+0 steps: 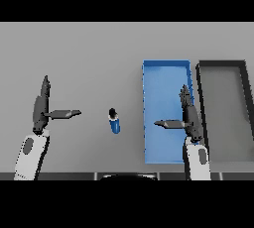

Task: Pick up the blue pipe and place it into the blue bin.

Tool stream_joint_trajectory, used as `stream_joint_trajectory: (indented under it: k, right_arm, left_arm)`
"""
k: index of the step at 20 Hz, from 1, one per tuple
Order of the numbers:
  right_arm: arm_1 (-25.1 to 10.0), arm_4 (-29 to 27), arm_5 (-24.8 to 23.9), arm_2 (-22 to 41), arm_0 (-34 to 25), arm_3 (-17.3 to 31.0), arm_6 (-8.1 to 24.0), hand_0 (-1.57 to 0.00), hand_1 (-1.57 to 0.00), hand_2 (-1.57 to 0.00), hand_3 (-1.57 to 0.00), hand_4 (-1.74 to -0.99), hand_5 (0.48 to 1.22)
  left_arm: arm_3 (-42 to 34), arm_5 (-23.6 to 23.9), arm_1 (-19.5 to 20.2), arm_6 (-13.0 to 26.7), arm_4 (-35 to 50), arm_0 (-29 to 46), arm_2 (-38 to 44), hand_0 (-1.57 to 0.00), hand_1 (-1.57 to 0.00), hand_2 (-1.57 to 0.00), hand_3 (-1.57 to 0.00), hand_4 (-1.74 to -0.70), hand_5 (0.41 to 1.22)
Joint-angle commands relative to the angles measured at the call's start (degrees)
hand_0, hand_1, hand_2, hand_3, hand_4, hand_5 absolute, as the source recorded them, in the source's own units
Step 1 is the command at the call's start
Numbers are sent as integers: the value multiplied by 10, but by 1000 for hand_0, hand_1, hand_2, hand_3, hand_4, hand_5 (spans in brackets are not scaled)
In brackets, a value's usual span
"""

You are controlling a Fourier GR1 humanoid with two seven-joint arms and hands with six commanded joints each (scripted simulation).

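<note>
A short blue pipe (114,122) with a dark end lies on the grey table, between my two hands. The blue bin (158,76) stands to its right, long side running away from me. My right hand (190,115) hovers over the bin's right part, open, fingers straight and thumb pointing left toward the pipe. At the left, my left hand (40,108) is open too, fingers pointing away and thumb reaching right; it is well clear of the pipe. Neither hand holds anything.
A dark-rimmed grey bin (223,108) sits right of the blue bin, almost touching it. The grey table (89,53) stretches behind and left of the pipe.
</note>
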Motion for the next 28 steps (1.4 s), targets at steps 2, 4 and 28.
stream_joint_trajectory:
  k: [2, 4, 28]
  right_arm:
    - [-4, -3, 2, -3, 1, 0, 0, 1, 1, 1, 1, -1210, 594]
    - [-9, -8, 6, -7, 2, 0, -1, 1, 1, 1, 1, -1210, 594]
    - [-102, 89, 52, 53, 37, -69, -33, 1, 1, 1, 1, -1213, 571]
  left_arm:
    - [-2, 3, -3, -3, -3, 0, -3, 1, 1, 1, 1, -967, 594]
    - [-6, 7, -7, -2, -7, 0, -7, 1, 1, 1, 1, -967, 594]
    - [-139, -265, 97, 21, -67, 33, -209, 1, 1, 1, 1, -1097, 466]
